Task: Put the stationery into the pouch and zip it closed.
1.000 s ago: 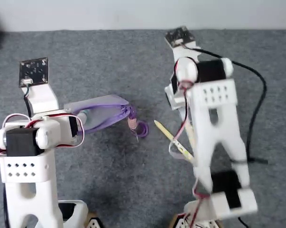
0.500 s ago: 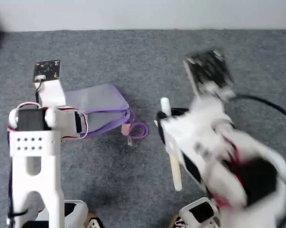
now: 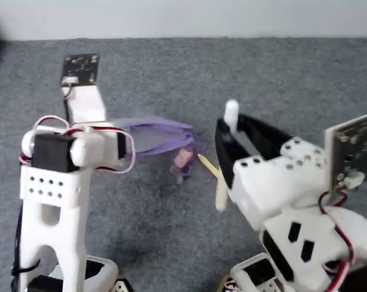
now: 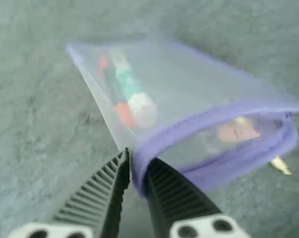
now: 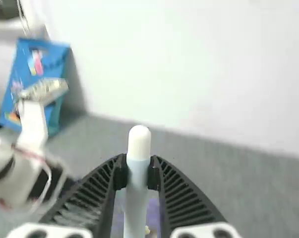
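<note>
The translucent purple-edged pouch [image 3: 162, 137] [image 4: 189, 99] lies on the grey mat with its mouth lifted, and several coloured items [image 4: 127, 96] show inside. My left gripper [image 4: 136, 159] [image 3: 126, 148] is shut on the pouch's purple rim. A pink zip pull [image 3: 182, 160] hangs at the pouch's end. Just right of the pull, a yellow pencil [image 3: 207, 166] [image 4: 280, 165] lies on the mat. My right gripper [image 3: 227, 143] [image 5: 138, 166] is shut on a white pen [image 3: 225, 155] [image 5: 138, 148], held above the mat to the right of the pouch mouth.
Grey mat [image 3: 171, 231] covers the table up to a pale wall at the back. A blue box [image 5: 32, 82] stands against the wall behind the left arm [image 5: 23, 148]. Both arm bases sit at the near edge.
The right arm has risen with the white pen in its gripper. The left arm has shifted right and away, lifting the pouch rim.
</note>
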